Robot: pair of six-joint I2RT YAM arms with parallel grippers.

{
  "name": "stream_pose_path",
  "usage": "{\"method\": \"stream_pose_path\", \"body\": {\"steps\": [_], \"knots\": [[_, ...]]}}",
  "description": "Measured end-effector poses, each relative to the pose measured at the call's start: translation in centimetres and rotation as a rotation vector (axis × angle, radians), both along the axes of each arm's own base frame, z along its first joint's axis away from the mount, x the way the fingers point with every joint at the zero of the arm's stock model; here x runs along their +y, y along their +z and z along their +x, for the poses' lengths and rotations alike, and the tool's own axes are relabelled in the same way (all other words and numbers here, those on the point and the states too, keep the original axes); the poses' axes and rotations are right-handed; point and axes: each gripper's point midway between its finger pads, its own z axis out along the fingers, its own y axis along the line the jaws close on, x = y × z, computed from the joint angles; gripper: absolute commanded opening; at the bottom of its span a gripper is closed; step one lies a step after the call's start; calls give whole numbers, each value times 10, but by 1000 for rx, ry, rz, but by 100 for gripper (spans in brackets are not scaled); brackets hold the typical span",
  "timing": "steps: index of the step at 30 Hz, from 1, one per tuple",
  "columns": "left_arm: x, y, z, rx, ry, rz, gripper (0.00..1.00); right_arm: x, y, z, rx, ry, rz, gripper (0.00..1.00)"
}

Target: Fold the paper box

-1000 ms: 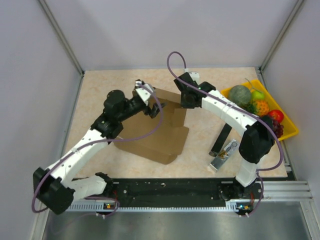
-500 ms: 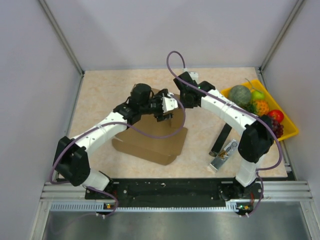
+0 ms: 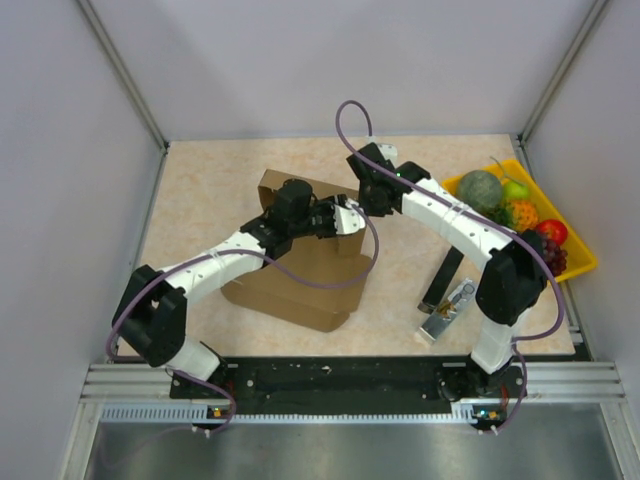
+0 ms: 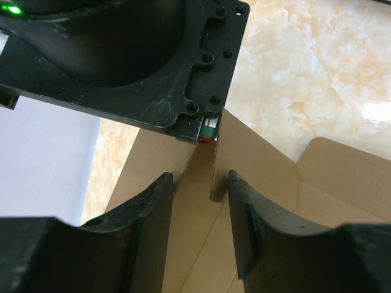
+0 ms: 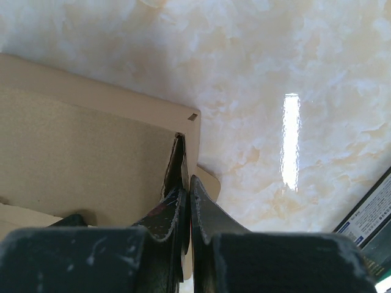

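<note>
The brown paper box [image 3: 300, 285] lies partly folded in the middle of the table, with flaps raised at its back edge. My right gripper [image 3: 368, 200] is shut on an upright flap at the box's back right corner; in the right wrist view [image 5: 187, 189] the cardboard edge [image 5: 180, 155] sits pinched between the fingers. My left gripper [image 3: 347, 217] is open just in front of the right one. In the left wrist view [image 4: 200, 183] its fingers straddle a raised flap edge [image 4: 217, 177] without closing on it. The right gripper's black body [image 4: 122, 61] fills the top of that view.
A yellow tray [image 3: 583, 262] with several fruits stands at the right edge. A black strip [image 3: 443, 280] and a metal tool [image 3: 448, 308] lie right of the box. Enclosure walls surround the table.
My left arm has swung right across the box, bringing its gripper up to the right gripper. A flap at the box's back left now stands in view. The right arm has held still.
</note>
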Motion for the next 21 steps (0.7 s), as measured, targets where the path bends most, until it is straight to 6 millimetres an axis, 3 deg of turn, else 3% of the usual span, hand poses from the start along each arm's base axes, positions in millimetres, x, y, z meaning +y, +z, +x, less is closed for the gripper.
{"method": "stream_pose_path", "body": {"steps": [3, 7, 12, 21], "knots": [[-1, -3, 4, -23, 10, 5, 40, 0, 0, 0, 0, -3, 3, 5], [0, -1, 8, -54, 25, 5, 33, 1, 0, 2, 4, 4, 16, 27], [3, -1, 14, -78, 45, 13, 32, 0, 6, 2, -3, 47, 25, 43], [3, 0, 20, -107, 58, 18, 30, -10, 47, -21, -83, 206, 83, 69]]}}
